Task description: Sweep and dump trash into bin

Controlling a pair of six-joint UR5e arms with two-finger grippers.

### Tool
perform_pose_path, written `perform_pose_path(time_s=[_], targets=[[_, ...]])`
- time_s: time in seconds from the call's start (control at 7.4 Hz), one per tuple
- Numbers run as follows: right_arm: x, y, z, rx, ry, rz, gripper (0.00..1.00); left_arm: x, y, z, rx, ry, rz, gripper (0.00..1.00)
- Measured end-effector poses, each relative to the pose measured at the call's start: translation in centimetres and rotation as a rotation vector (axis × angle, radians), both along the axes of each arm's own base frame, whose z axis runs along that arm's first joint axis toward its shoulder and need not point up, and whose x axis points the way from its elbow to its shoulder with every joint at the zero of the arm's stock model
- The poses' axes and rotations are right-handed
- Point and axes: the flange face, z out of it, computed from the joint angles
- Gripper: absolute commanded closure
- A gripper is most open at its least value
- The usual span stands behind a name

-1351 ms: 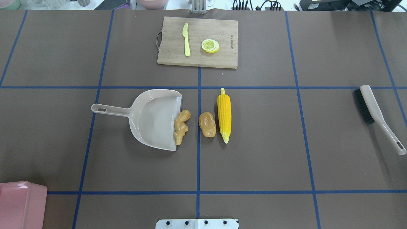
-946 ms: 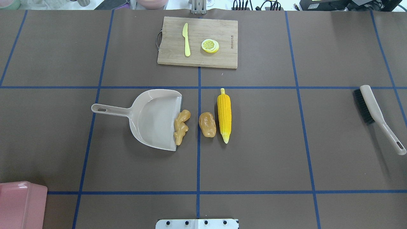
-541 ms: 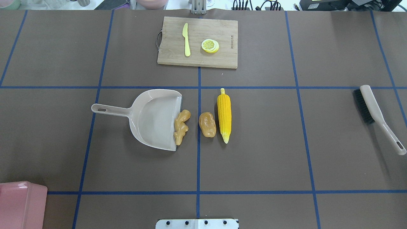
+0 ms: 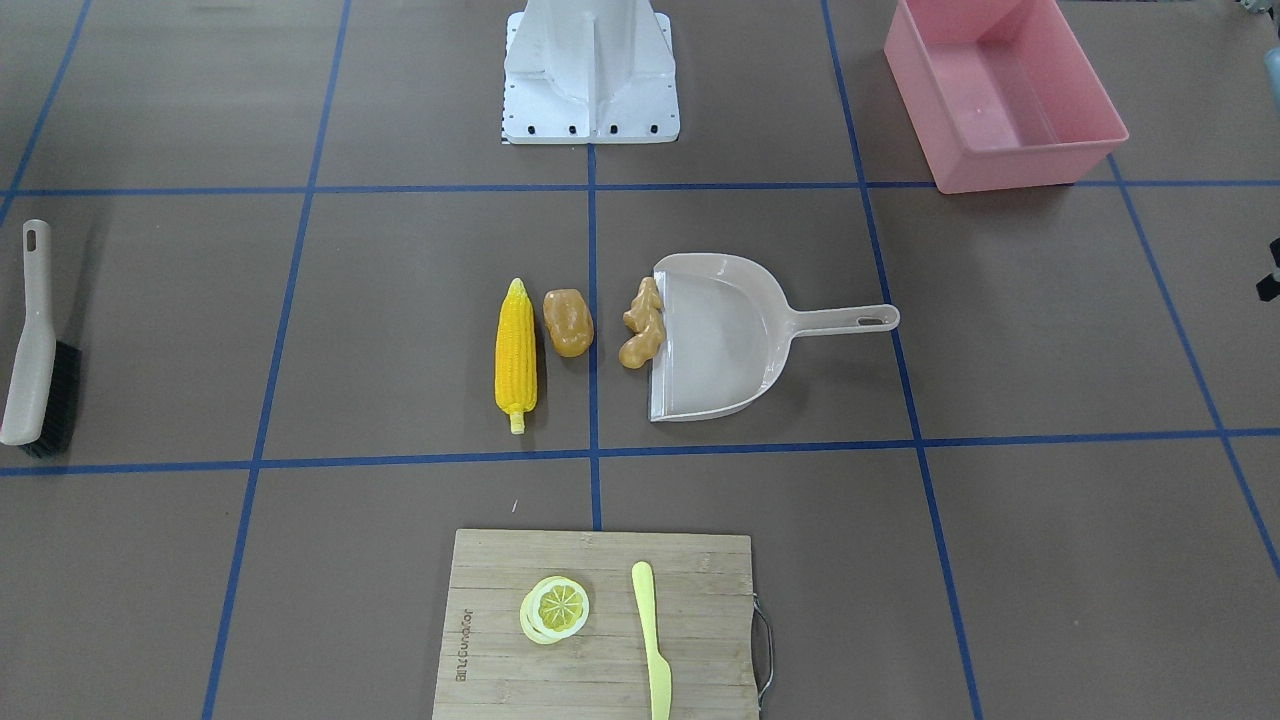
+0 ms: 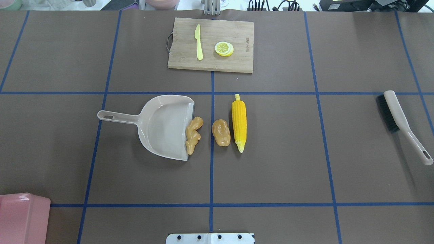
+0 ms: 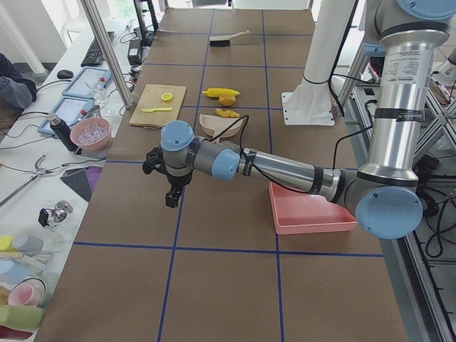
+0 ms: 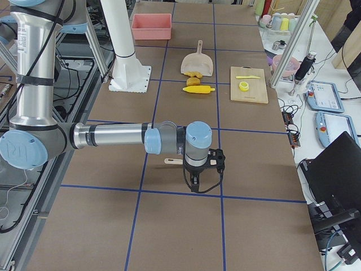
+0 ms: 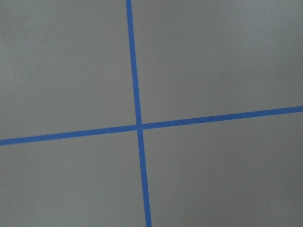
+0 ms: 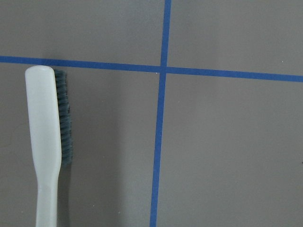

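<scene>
The yellow corn cob (image 5: 239,122), the brownish-orange potato (image 5: 221,133) and the tan ginger root (image 5: 193,135) lie in a row at mid-table. The ginger touches the open lip of the beige dustpan (image 5: 162,125). The pink bin (image 5: 20,217) stands at the near left corner and is empty in the front-facing view (image 4: 1030,165). My left gripper (image 6: 172,201) hangs over bare table at the far left end, away from the dustpan. My right gripper (image 7: 194,186) hangs beside the brush (image 5: 396,115). I cannot tell whether either is open or shut.
A wooden cutting board (image 5: 210,44) with a yellow knife (image 5: 198,42) and lemon slices (image 5: 224,48) lies at the far middle. The robot base plate (image 4: 590,70) is at the near edge. The brush also shows in the right wrist view (image 9: 45,142).
</scene>
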Motion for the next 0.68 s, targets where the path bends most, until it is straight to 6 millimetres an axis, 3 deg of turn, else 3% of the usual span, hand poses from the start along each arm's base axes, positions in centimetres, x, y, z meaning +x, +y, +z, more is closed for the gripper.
perform_pose_path(time_s=[0.14, 0.41, 0.68], targets=[[-0.1, -0.1, -0.2, 0.001, -0.007, 0.003, 0.0, 3.3, -0.3, -1.8, 0.059, -0.007, 0.052, 0.01], [-0.3, 0.0, -0.9, 0.008, -0.027, 0.002, 0.0, 7.2, -0.5, -5.4, 0.162, -0.036, 0.1, 0.01], [-1.4, 1.9, -1.4, -0.001, -0.081, -0.017, 0.0, 12.8, -1.3, -9.9, 0.277, -0.048, 0.167, 0.01]])
